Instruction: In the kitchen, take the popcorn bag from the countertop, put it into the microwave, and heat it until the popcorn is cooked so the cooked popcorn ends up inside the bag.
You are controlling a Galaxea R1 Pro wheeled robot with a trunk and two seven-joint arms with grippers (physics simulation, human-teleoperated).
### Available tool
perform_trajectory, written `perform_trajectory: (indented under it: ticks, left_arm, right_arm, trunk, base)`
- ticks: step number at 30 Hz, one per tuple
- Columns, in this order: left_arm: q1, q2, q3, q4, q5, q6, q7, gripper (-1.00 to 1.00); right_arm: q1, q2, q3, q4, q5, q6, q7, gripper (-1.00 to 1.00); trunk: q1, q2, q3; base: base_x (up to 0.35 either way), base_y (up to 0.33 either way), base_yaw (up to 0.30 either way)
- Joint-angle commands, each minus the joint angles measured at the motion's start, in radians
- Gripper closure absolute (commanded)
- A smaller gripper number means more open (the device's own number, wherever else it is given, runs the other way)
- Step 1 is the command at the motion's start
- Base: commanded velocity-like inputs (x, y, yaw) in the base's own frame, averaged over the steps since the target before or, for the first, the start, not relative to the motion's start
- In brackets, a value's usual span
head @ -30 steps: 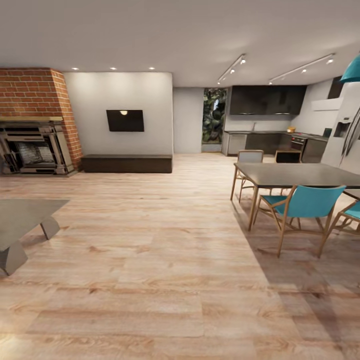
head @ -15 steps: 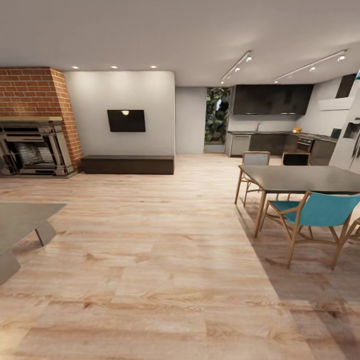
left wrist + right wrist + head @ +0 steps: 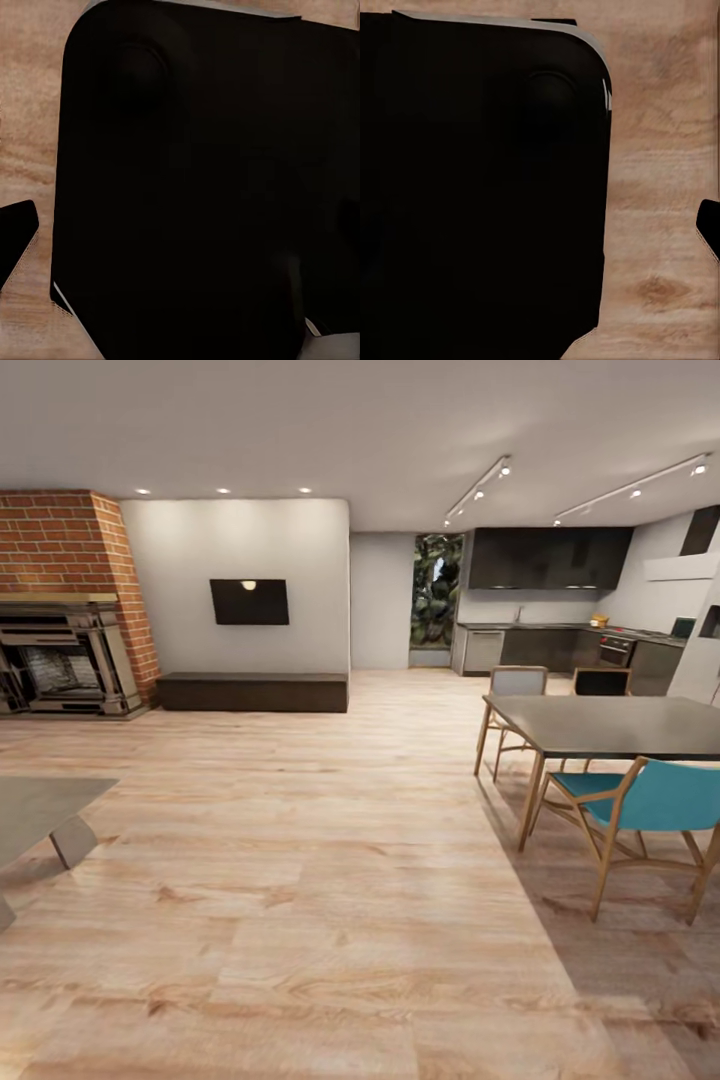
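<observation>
The kitchen lies far off at the back right, past an open wooden floor. Its grey countertop [image 3: 545,626] runs on top of dark cabinets under dark wall cupboards. A small yellowish thing [image 3: 598,620] stands on it, too small to tell whether it is the popcorn bag. The microwave is out of view or too distant to pick out. In both wrist views a large black body of the robot hangs over the floor. A dark tip [image 3: 15,234] shows at one edge of the left wrist view and another dark tip [image 3: 709,225] in the right wrist view.
A dark dining table [image 3: 610,722] with a teal chair [image 3: 640,810] and grey chairs stands at the right, between me and the kitchen. A low grey table [image 3: 40,810] is at the left edge. A brick fireplace [image 3: 65,610] and a dark bench [image 3: 255,691] line the far wall.
The whole picture has shifted: the camera has moved forward and slightly sideways. The dining set now sits larger and further right, and the low grey table has slid toward the left edge.
</observation>
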Motion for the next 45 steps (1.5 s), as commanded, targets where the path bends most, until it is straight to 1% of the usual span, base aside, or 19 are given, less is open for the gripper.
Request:
perform_trajectory:
  ticks: [1, 10, 36, 45]
  left_arm:
    - [0.000, -0.001, 0.000, -0.001, 0.008, -0.002, 0.000, -1.00]
    - [0.000, -0.005, 0.000, -0.001, 0.006, -0.004, 0.003, -1.00]
    - [0.000, -0.003, 0.001, -0.001, 0.009, -0.006, 0.007, -1.00]
    - [0.000, -0.003, 0.002, -0.001, 0.009, -0.006, 0.008, -1.00]
  right_arm:
    - [0.000, 0.000, 0.000, 0.001, 0.001, -0.003, -0.003, -1.00]
    - [0.000, 0.000, 0.000, 0.001, 0.001, -0.003, -0.003, -1.00]
    - [0.000, 0.000, 0.000, 0.001, 0.001, -0.003, -0.003, -1.00]
    - [0.000, 0.000, -0.007, 0.001, -0.006, -0.003, -0.003, -1.00]
  trunk:
    - [0.001, 0.000, -0.001]
    - [0.001, 0.000, -0.001]
    - [0.001, 0.000, -0.001]
    - [0.001, 0.000, -0.001]
  base:
    - [0.332, 0.000, 0.000]
    - [0.332, 0.000, 0.000]
    - [0.331, 0.000, 0.000]
    - [0.331, 0.000, 0.000]
